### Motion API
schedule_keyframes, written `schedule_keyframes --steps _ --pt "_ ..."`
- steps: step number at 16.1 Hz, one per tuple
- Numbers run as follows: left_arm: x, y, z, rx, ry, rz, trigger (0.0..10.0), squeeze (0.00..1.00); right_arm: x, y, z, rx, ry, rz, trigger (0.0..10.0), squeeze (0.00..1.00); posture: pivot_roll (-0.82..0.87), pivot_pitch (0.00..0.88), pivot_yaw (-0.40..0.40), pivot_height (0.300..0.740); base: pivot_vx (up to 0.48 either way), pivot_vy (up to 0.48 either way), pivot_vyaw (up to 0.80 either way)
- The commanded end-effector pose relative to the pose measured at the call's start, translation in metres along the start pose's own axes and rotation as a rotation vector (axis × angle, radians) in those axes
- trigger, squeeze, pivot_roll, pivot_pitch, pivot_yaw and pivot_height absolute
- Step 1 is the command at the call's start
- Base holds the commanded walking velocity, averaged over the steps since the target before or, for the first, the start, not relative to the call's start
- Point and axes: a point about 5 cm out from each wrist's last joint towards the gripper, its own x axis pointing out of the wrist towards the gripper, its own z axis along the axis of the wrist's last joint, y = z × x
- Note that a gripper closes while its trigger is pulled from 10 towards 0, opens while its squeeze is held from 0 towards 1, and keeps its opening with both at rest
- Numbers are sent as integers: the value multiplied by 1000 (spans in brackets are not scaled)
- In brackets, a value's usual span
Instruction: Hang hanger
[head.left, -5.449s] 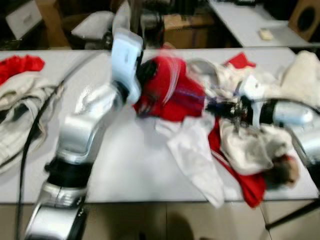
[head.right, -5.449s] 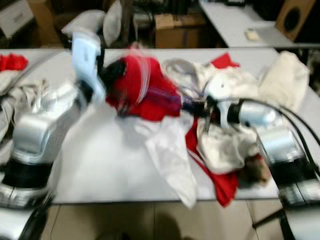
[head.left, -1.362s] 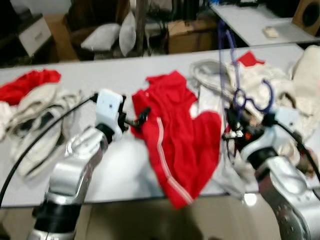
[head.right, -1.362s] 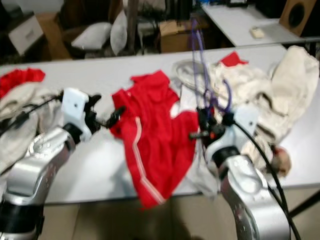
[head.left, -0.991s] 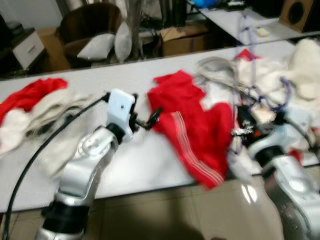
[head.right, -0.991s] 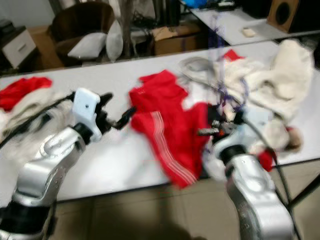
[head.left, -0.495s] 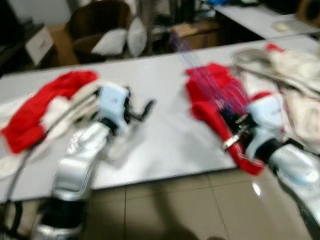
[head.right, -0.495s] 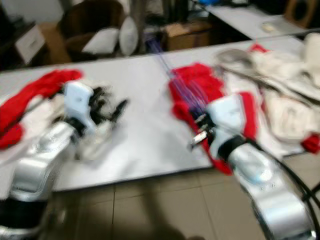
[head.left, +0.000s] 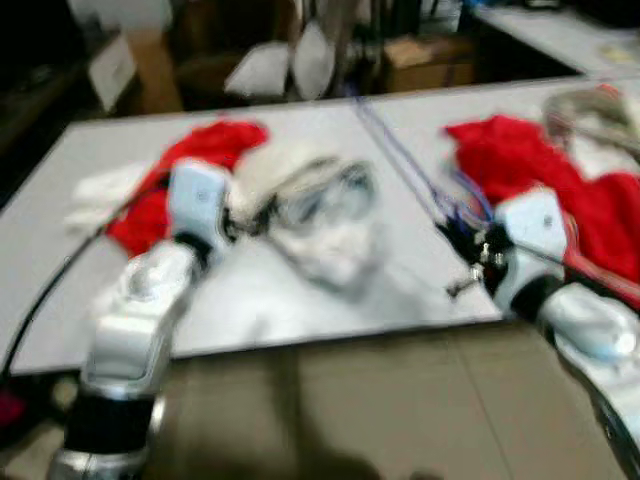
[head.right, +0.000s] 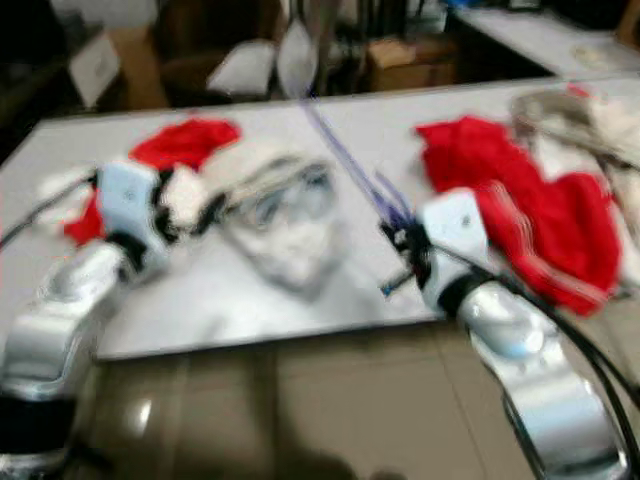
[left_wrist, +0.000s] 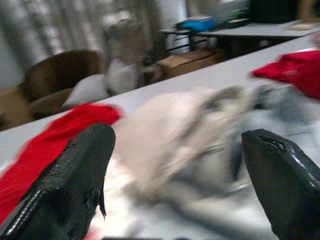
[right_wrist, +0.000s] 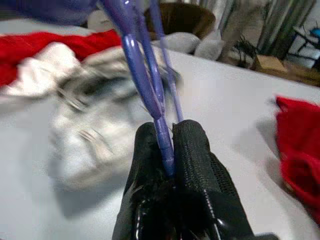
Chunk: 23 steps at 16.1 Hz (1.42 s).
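- Now the view has swung leftward along the table (head.left: 300, 300); the red top (head.left: 540, 180), a second ago draped at the right gripper (right_wrist: 167, 150), lies on the tabletop, so the hanger (right_wrist: 145, 75) comes away bare.
- Right gripper is clamped on the purple hanger, over the table's near edge; ready to carry, I'd say.
- Left gripper (left_wrist: 175, 150) gapes wide, holding nothing, near the white heap (head.left: 320, 210).
- Bare floor (head.left: 330, 410) lies before the table; room to turn.

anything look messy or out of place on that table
Yes. Clothes lie in loose heaps on the grey table rather than hung: a crumpled white garment mid-table and a red garment spilling toward the near edge. The right gripper pinches a bare purple hanger.
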Motion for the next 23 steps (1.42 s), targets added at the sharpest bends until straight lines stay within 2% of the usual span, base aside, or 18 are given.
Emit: schedule_keyframes --steps 1,2,4,5,6,9,14,16,18,23 --pt "2 -4 3 7 -13 -5 10000 0 -2 -6 2 8 -20 -31 10000 0 -98 0 78 740 0 319 0" --pt "2 -5 2 7 -10 -2 10000 0 -2 -5 2 24 -22 -37 10000 0 -98 0 78 740 0 319 0" --pt "3 -10 -1 20 -7 12 10000 0 -3 -3 -3 198 -58 -113 10000 0 -101 0 78 740 0 -480 0" --pt "4 -13 -4 4 3 12 10000 0 -4 -2 -10 329 -74 -181 10000 0 -103 0 78 740 0 -480 0" --pt "4 -14 -5 -2 5 10 10000 0 -4 -2 -12 348 -72 -190 10000 0 -103 0 78 740 0 -480 0" --pt "4 -20 -12 -32 27 6 10000 0 -9 -4 -25 383 -40 -213 10000 0 -107 0 79 740 0 -160 0" --pt "5 -23 -15 -50 24 15 10000 0 -12 -3 -35 322 10 -208 10000 0 -109 0 81 740 0 0 0" --pt "5 -25 -14 -64 5 6 10000 0 -13 -4 -37 340 -4 -233 10000 0 -110 0 83 740 0 0 0" --pt "5 -25 -15 -70 1 9 10000 0 -14 -2 -39 377 4 -245 10000 0 -108 0 82 740 281 0 0" --pt "5 -23 -17 -67 6 28 10000 0 -13 -2 -41 379 -1 -244 10000 0 -107 0 79 740 333 0 0"
